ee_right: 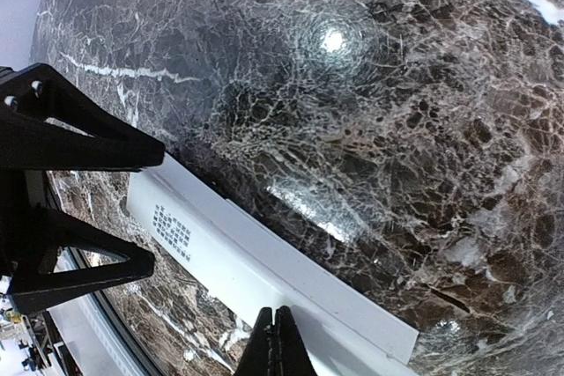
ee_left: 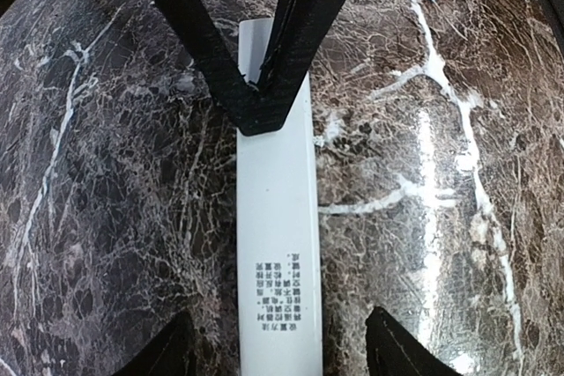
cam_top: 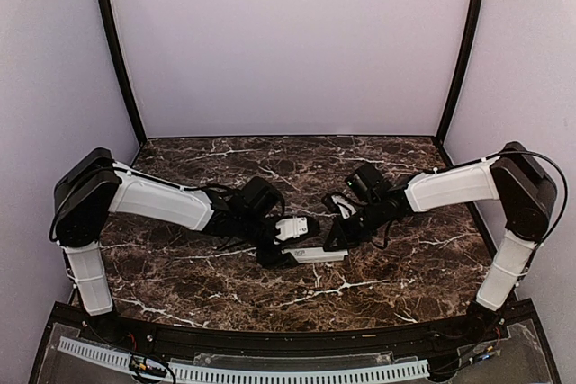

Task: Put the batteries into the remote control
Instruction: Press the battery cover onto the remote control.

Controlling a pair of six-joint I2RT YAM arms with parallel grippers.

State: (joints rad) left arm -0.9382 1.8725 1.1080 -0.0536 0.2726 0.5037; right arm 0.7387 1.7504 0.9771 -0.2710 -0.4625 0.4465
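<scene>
The remote control [ee_left: 273, 217] is a slim white bar lying flat on the marble table, with small printed text near one end. My left gripper [ee_left: 282, 345] is open, and its two black fingertips [ee_left: 167, 350] stand either side of the remote's printed end with a gap on each side. My right gripper [ee_right: 276, 316] is shut, and its closed tips rest on the top face of the remote [ee_right: 264, 253] nearer its other end. From above, both grippers meet over the remote [cam_top: 317, 255] at the table's middle. No batteries are in view.
The dark marble table [cam_top: 225, 285] is bounded by pale walls on three sides with black posts [cam_top: 115, 42] at the back corners. A black rail with a white slotted strip [cam_top: 270, 370] runs along the near edge.
</scene>
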